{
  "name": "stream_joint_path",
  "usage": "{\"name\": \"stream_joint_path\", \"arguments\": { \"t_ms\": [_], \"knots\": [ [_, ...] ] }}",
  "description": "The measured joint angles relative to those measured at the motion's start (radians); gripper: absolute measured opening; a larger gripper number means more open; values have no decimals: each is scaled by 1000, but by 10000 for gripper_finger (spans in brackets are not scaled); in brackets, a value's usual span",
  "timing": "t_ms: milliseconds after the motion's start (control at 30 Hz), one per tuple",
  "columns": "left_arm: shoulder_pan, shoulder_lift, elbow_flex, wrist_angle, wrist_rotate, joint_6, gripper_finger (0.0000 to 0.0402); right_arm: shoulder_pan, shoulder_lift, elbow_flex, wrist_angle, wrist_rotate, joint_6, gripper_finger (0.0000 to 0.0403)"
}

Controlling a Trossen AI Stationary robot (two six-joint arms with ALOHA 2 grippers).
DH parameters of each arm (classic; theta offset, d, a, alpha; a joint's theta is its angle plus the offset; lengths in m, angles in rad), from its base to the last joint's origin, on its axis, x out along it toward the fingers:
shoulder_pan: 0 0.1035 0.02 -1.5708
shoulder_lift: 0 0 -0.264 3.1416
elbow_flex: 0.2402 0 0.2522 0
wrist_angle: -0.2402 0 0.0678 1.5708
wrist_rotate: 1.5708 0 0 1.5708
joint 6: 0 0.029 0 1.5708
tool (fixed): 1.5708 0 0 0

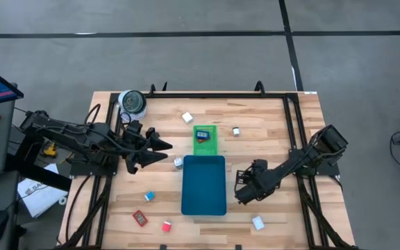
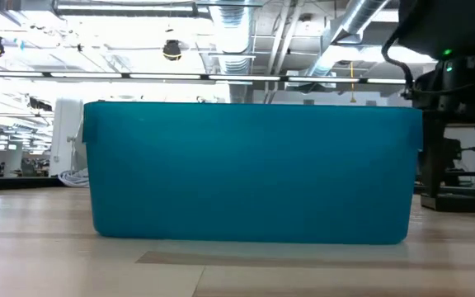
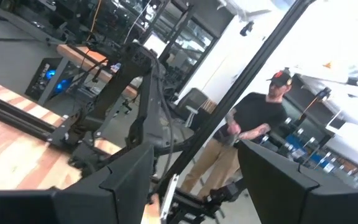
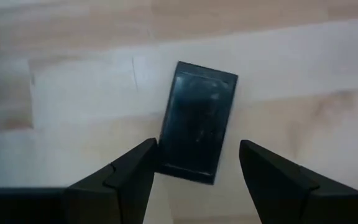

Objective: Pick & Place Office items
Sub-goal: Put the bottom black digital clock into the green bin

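Note:
Small office items lie scattered on the wooden table: a white piece (image 1: 187, 117), a silvery one (image 1: 235, 130), a grey one (image 1: 178, 162), a blue one (image 1: 149, 196), two red ones (image 1: 140, 218) (image 1: 166, 226) and a white one (image 1: 257, 222). My right gripper (image 1: 244, 194) points down just right of the teal tray (image 1: 204, 184). It is open, with its fingers on either side of a black rectangular piece (image 4: 196, 129) that lies flat on the table. My left gripper (image 1: 164, 151) hangs open left of the green tray (image 1: 205, 146), which holds a dark-blue piece (image 1: 203, 135).
A round tub stands at the table's far left corner. In the low view the teal tray (image 2: 250, 173) fills most of the picture. A person (image 3: 253, 134) stands in the room beyond the table. Black frame rails (image 1: 294, 125) run along the table's sides.

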Motion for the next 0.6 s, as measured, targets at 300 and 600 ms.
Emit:
{"name": "stream_joint_path", "arguments": {
  "t_ms": [300,600],
  "knots": [
    [-6,0,0,92,0,-23,230,-6,-2,-92,98,12,-4,226],
    [-6,0,0,84,0,-15,204,-3,0,-94,78,19,4,154]
  ]
}}
